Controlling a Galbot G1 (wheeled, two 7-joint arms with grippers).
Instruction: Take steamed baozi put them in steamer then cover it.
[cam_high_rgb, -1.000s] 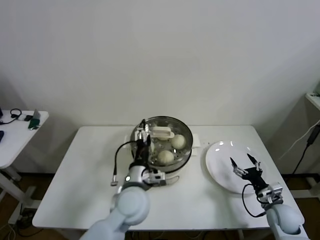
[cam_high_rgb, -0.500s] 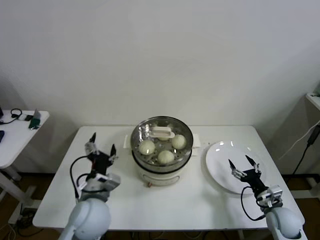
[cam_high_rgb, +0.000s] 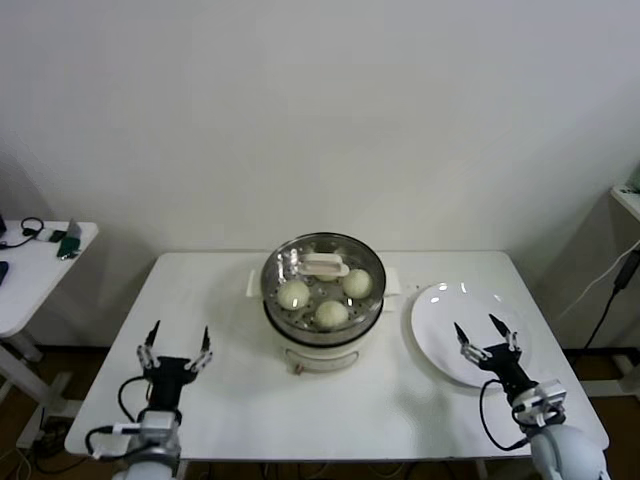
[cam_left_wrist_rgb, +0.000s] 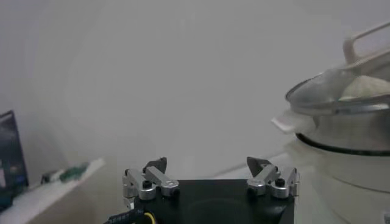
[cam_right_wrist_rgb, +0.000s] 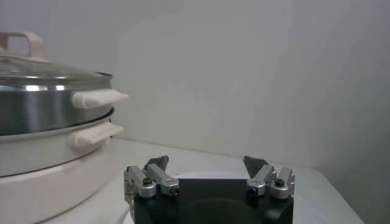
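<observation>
The steel steamer (cam_high_rgb: 322, 318) stands on its white pot base at the table's middle. The clear glass cover (cam_high_rgb: 322, 272) with its pale handle (cam_high_rgb: 325, 265) sits on it. Three cream-white baozi show through the glass, one of them on the left (cam_high_rgb: 293, 294). The steamer also shows in the left wrist view (cam_left_wrist_rgb: 347, 115) and the right wrist view (cam_right_wrist_rgb: 42, 109). My left gripper (cam_high_rgb: 177, 341) is open and empty near the table's front left. My right gripper (cam_high_rgb: 485, 334) is open and empty over the white plate's near edge.
An empty white plate (cam_high_rgb: 445, 305) lies right of the steamer. A small side table (cam_high_rgb: 30, 270) with cables stands at the far left. A wall runs behind the table.
My left arm has pulled away from the steamer's cover to the front left of the table, gripper open. The right gripper has drawn back slightly.
</observation>
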